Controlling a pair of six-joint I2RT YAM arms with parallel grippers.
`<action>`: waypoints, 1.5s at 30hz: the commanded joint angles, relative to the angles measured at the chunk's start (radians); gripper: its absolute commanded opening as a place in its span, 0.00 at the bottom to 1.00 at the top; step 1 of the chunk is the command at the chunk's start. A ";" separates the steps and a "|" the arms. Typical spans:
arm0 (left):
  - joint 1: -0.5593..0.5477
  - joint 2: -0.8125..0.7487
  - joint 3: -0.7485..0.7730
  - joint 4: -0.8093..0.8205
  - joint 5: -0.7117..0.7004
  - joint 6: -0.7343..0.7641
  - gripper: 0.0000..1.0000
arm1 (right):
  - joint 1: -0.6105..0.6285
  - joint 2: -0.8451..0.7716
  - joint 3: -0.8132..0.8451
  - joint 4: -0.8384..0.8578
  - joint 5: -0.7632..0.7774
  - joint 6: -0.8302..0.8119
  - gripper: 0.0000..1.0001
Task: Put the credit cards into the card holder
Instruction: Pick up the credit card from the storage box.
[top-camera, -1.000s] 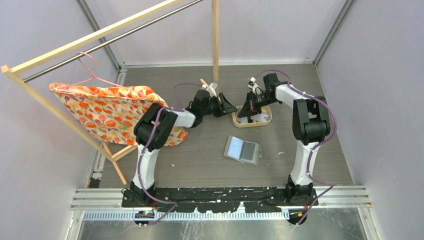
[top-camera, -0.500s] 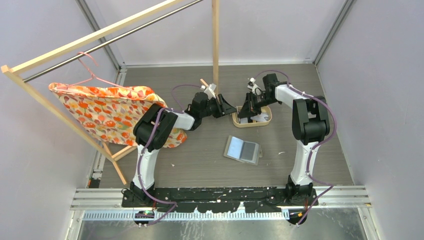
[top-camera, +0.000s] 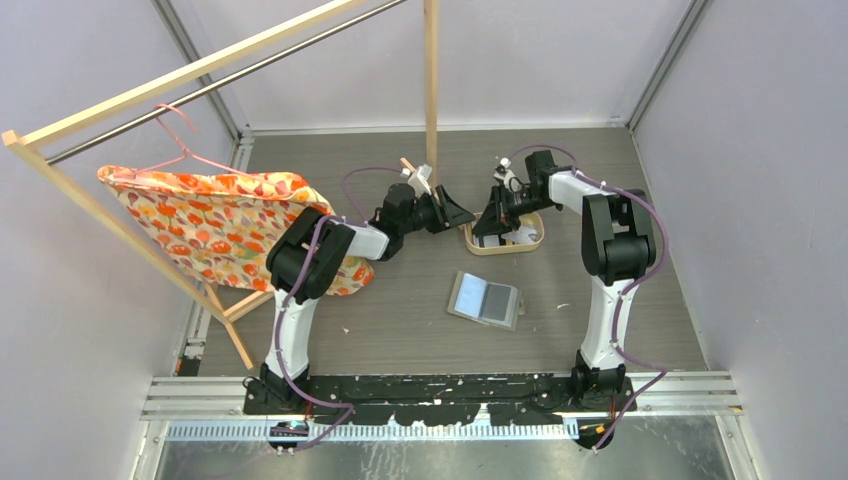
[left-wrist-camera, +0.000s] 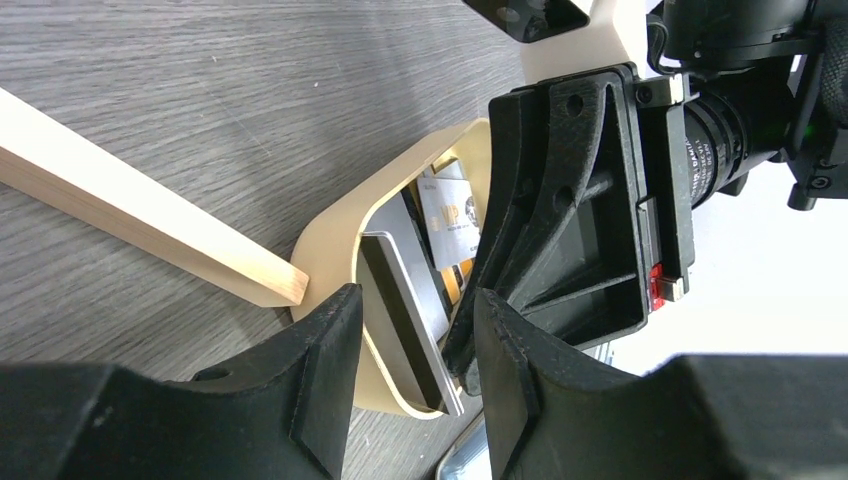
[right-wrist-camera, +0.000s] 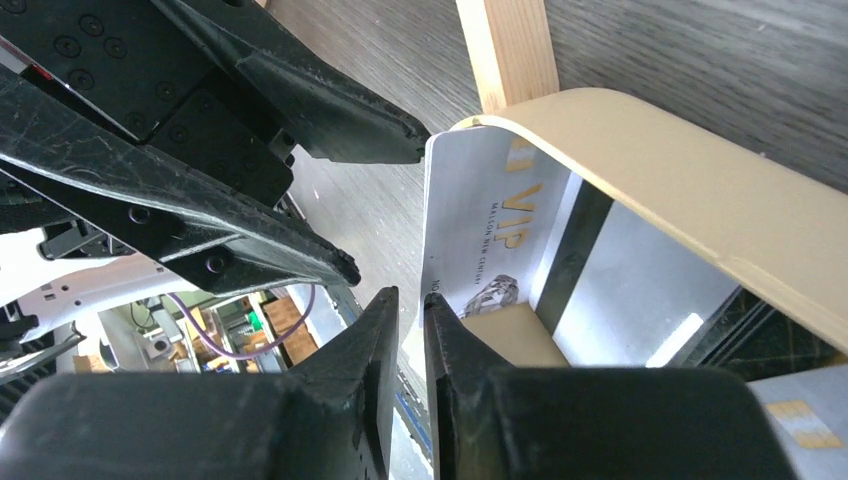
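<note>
The right gripper (right-wrist-camera: 412, 300) has its jaws drawn almost together on the lower edge of a white card (right-wrist-camera: 480, 220) printed "VIP". The card stands tilted against the inner wall of the light-wood tray (right-wrist-camera: 680, 170), with more cards lying under and beside it. This arm rises from its base, folds at the elbow and turns its wrist down and leftward into the tray.

The left gripper (left-wrist-camera: 412, 305) faces it from the other side, jaws parted, holding nothing. A grey card (left-wrist-camera: 405, 300) leaning on edge in the tray shows in the gap between its fingers; whether they touch it I cannot tell. The left forearm stretches low and rightward across the table (top-camera: 400, 320), just beside the wooden post (top-camera: 431, 80).

The card holder (top-camera: 485, 300) lies open and flat nearer the bases, well apart from both grippers.
</note>
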 joint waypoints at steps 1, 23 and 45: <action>-0.011 -0.048 0.018 0.071 0.032 0.008 0.46 | -0.002 -0.009 0.003 0.031 -0.047 0.016 0.21; -0.025 -0.031 0.052 0.039 0.054 0.020 0.44 | -0.042 -0.077 0.026 -0.048 0.220 -0.098 0.19; -0.044 0.006 0.110 -0.006 0.094 0.031 0.43 | -0.049 -0.056 0.041 -0.039 0.309 -0.099 0.33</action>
